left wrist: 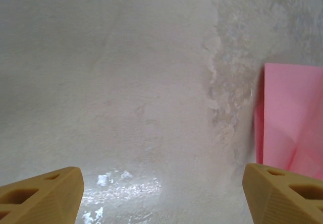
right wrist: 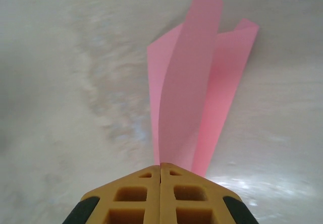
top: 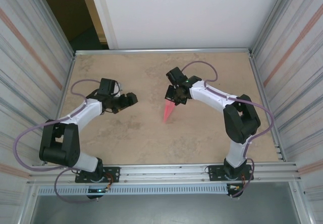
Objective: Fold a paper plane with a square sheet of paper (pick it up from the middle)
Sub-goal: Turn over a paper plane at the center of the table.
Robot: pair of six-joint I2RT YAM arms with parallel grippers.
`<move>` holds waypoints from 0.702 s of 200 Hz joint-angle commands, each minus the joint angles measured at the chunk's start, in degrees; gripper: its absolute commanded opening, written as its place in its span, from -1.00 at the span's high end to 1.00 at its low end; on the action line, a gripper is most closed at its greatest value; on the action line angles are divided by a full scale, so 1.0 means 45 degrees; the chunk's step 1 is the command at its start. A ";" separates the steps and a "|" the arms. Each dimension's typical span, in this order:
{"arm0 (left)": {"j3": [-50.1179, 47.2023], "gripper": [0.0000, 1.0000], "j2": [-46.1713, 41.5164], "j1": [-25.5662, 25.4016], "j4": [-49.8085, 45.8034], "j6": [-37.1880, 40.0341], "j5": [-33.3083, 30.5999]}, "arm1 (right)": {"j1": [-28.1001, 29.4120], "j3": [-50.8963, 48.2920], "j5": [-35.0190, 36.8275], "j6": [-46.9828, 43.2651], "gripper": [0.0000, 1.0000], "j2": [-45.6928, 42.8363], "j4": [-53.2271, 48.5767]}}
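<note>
The square sheet of paper now stands folded into a narrow pink paper plane (top: 169, 112) near the middle of the table. In the right wrist view its long folded flaps (right wrist: 189, 88) stretch away from my right gripper (right wrist: 160, 166), which is shut on one end of it, jaws pressed together. From above, the right gripper (top: 174, 98) sits at the plane's far end, and the plane slants down toward the tabletop. My left gripper (top: 132, 100) is open to the left of the plane, with nothing between its fingers (left wrist: 43, 191). The plane's pink edge (left wrist: 292, 118) lies beyond the left gripper's right finger.
The beige mottled tabletop (top: 151, 143) is bounded by a metal rail (top: 166, 169) at the near edge. Corrugated side walls (top: 30, 57) stand left and right, and a white panel (top: 181, 12) stands at the back.
</note>
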 commanded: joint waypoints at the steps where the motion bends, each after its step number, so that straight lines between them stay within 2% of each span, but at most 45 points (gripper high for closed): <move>1: -0.0430 -0.66 -0.0573 0.0347 0.0793 -0.0964 0.0867 | -0.0092 -0.0418 -0.2803 -0.1948 1.00 -0.0329 0.2193; 38: -0.0772 -0.67 -0.0696 0.0387 0.1579 -0.1558 0.1231 | -0.0325 -0.1888 -0.4809 -0.1832 1.00 -0.0471 0.4514; 67: -0.1244 -0.66 -0.0590 0.0273 0.2460 -0.2065 0.1524 | -0.0639 -0.2960 -0.5652 -0.1775 1.00 -0.0201 0.5664; 94: -0.1541 -0.62 -0.0274 -0.0136 0.2909 -0.2470 0.1616 | -0.1002 -0.4106 -0.5936 -0.1594 1.00 -0.0029 0.6685; 140: -0.1719 -0.53 0.0163 -0.1470 0.3183 -0.2835 0.1057 | -0.1540 -0.5254 -0.5831 -0.1642 0.95 -0.0249 0.7414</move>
